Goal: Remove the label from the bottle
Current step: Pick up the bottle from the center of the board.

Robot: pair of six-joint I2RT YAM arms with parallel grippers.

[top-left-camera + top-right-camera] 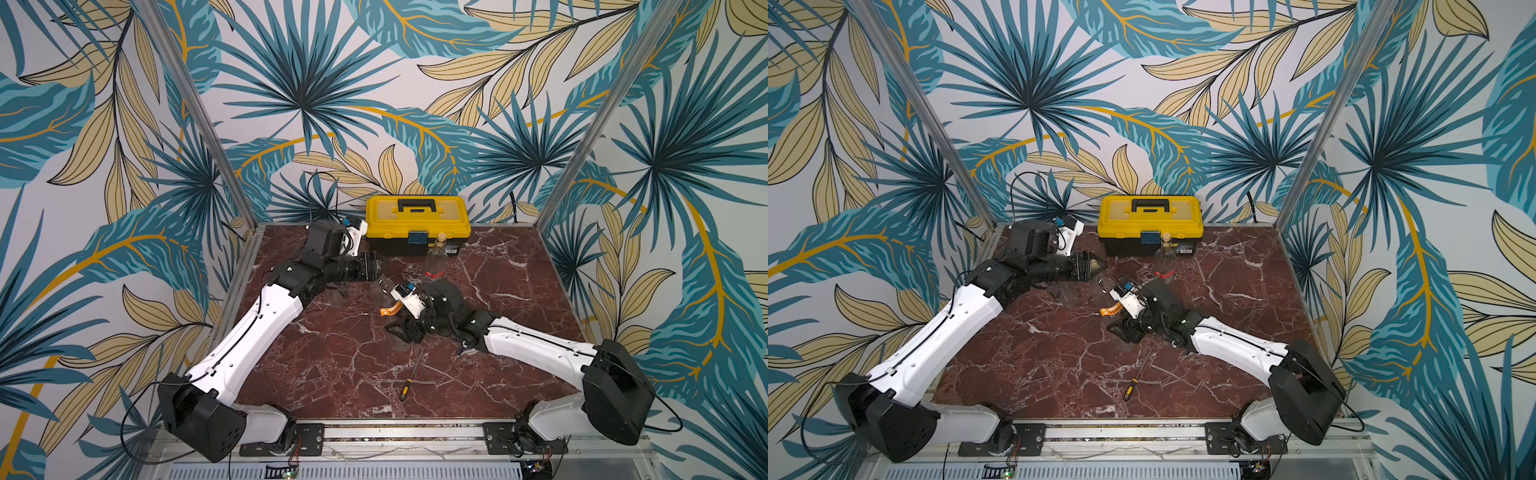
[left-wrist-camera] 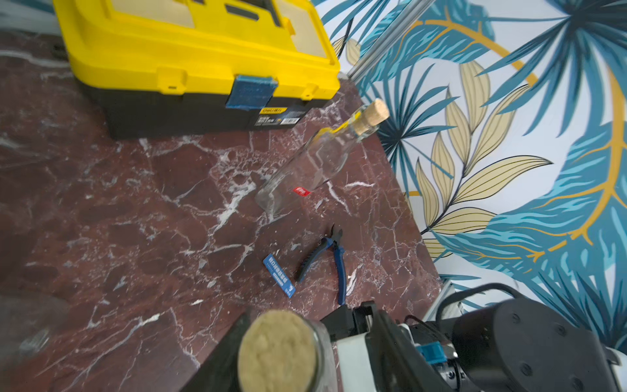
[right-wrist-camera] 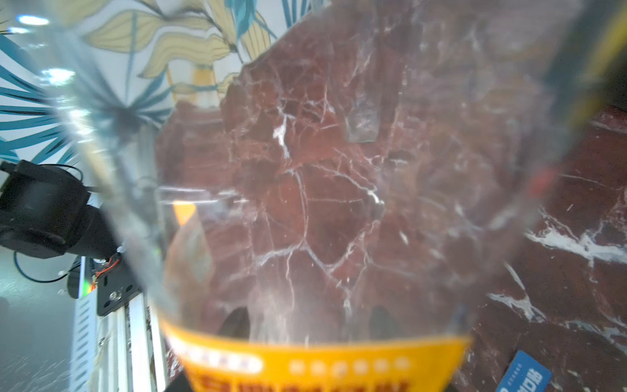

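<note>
On marble table (image 1: 332, 365), right gripper (image 1: 404, 332) clamps orange-labelled glass bottle (image 3: 339, 203) — left gripper (image 1: 376, 266) opening by the cork (image 2: 278, 349) unclear.

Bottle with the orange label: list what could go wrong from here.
1. The right tool seems to grip the bottle right at its orange label; its grip may pin the label rather than free it.
2. The glass is smooth; it may slip onto the table.
3. The second bottle stands close behind the right arm; a swing could topple it.
</note>
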